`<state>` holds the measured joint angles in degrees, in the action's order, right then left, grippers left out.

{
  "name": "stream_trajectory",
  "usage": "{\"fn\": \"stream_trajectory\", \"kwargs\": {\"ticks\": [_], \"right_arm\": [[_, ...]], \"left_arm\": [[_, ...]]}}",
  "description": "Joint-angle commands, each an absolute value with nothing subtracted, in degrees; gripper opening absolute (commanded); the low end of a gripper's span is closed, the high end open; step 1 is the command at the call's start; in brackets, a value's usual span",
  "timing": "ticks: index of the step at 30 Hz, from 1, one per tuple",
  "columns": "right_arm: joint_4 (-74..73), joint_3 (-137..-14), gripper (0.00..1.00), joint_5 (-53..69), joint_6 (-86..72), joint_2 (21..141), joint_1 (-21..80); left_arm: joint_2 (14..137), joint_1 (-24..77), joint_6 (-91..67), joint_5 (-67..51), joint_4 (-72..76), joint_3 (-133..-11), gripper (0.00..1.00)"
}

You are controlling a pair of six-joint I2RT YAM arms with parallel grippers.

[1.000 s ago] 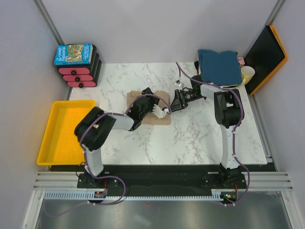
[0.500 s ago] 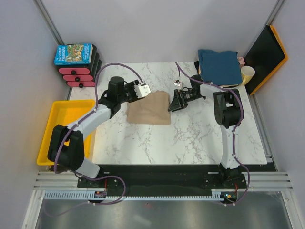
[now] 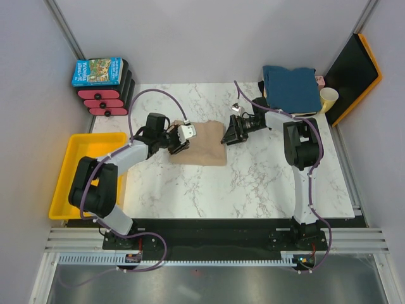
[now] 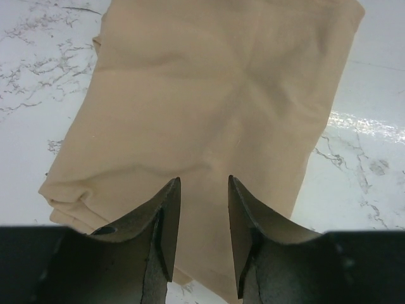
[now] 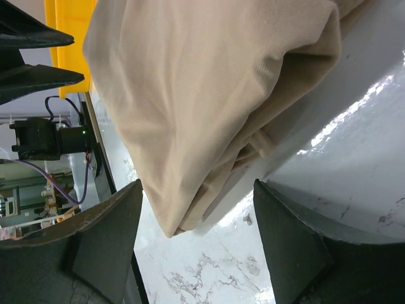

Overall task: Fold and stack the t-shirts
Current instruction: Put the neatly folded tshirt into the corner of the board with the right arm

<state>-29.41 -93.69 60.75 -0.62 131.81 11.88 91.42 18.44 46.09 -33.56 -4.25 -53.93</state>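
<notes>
Because the folded tan t-shirt (image 4: 215, 95) lies between the wide-spread jaws of the right gripper (image 5: 196, 187) and just ahead of the narrowly parted jaws of the left gripper (image 4: 203, 180), both seem poised to lift it.

Yellow tray (image 3: 68, 172) left of marble table (image 3: 253, 183), blue picture box (image 3: 97, 71) — on red-black stack (image 3: 104, 101), pale yellow cup (image 3: 328, 99) far right

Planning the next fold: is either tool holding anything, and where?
Nothing held: left tool and right tool stand open at edges of the tan shirt.

Arms reach inward, left hand (image 3: 183, 136) narrowly parted, right hand (image 3: 229, 134) spread wide.
</notes>
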Motion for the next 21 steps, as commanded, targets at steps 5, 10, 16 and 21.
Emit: {"fn": "stream_trajectory", "kwargs": {"ticks": [5, 10, 16, 21], "right_arm": [[-22.24, -94.83, 0.79, 54.58, -6.85, 134.03, 15.02], [-21.27, -94.83, 0.79, 53.53, -7.73, 134.30, 16.70], [-20.22, -93.78, 0.80, 52.74, -8.70, 133.77, 18.10], [-20.13, -94.74, 0.80, 52.12, -8.88, 134.21, 19.60]], "left_arm": [[94.04, 19.42, 52.73, -32.26, -4.92, -53.88, 0.42], [95.45, 19.42, 53.79, -34.98, -5.10, -52.56, 0.40], [97.12, 20.39, 55.98, -35.77, -5.10, -51.85, 0.40], [98.17, 21.09, 56.42, -35.77, -5.27, -52.73, 0.40]]}}
